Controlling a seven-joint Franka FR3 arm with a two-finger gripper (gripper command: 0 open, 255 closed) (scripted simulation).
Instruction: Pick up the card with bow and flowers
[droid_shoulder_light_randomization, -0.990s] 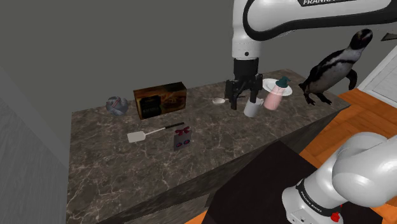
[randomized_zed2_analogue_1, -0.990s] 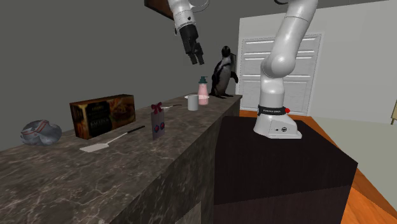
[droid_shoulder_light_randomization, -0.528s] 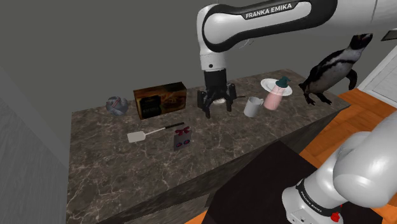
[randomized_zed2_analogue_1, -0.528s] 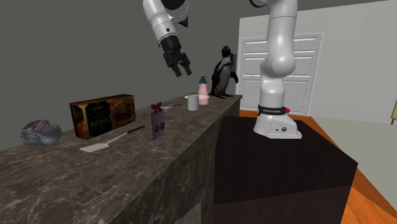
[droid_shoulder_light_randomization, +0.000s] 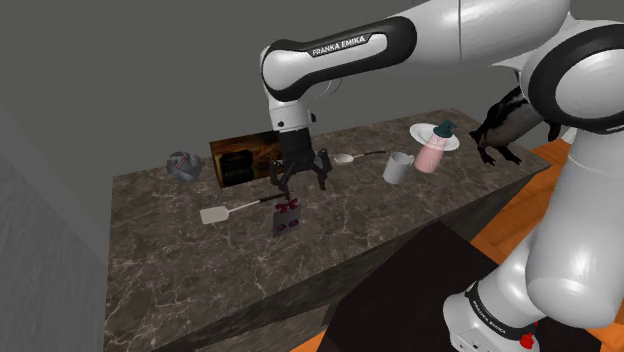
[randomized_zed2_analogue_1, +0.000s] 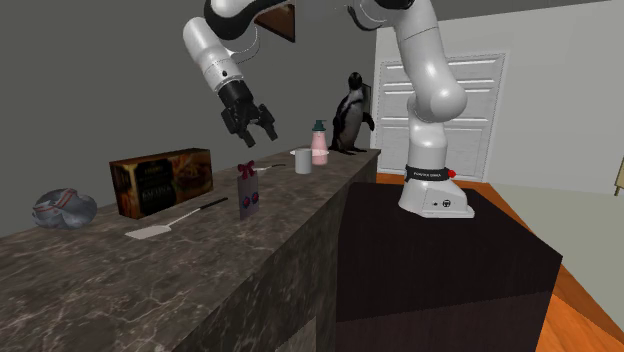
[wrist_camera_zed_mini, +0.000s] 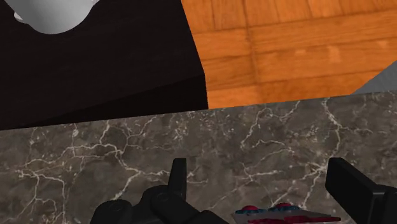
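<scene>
The card (droid_shoulder_light_randomization: 286, 216) is a small grey one with a red bow on top and dark flowers below, standing upright on the dark marble counter (droid_shoulder_light_randomization: 400, 215). In the second exterior view the card (randomized_zed2_analogue_1: 247, 191) stands near the counter's middle. My black gripper (droid_shoulder_light_randomization: 298, 180) hangs open just above and slightly behind the card, fingers pointing down. From the other side the gripper (randomized_zed2_analogue_1: 254, 131) is a short way above the card. In the wrist view the card's top edge (wrist_camera_zed_mini: 286, 213) with the red bow lies between my spread fingers (wrist_camera_zed_mini: 178, 178), untouched.
A white spatula (droid_shoulder_light_randomization: 238, 209) lies beside the card, a brown box (droid_shoulder_light_randomization: 250, 156) and a grey ball (droid_shoulder_light_randomization: 183, 165) behind it. A spoon (droid_shoulder_light_randomization: 352, 157), white mug (droid_shoulder_light_randomization: 398, 168), pink bottle (droid_shoulder_light_randomization: 432, 148) and penguin figure (droid_shoulder_light_randomization: 505, 118) stand toward the shoulder view's right. The black stand (randomized_zed2_analogue_1: 440, 260) sits beside the counter.
The arm has swung from above the mug toward the shoulder view's left and come lower, ending over the card. The fingers stayed open; nothing on the counter moved.
</scene>
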